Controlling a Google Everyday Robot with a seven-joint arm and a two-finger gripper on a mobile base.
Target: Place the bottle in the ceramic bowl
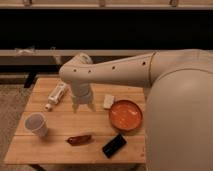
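Observation:
The bottle point(56, 95) lies on its side on the wooden table point(60, 125), at the back left, cap end pointing toward the front left. The ceramic bowl point(125, 115) is orange-red with a darker rim and stands upright at the right of the table, with nothing in it. My gripper point(83, 106) hangs from the white arm above the table's middle, just right of the bottle and left of the bowl. It holds nothing that I can see.
A white paper cup point(36, 124) stands at the front left. A small white block point(108, 101) lies between gripper and bowl. A reddish-brown object point(79, 139) and a black flat object point(114, 145) lie near the front edge. The arm's bulk fills the right side.

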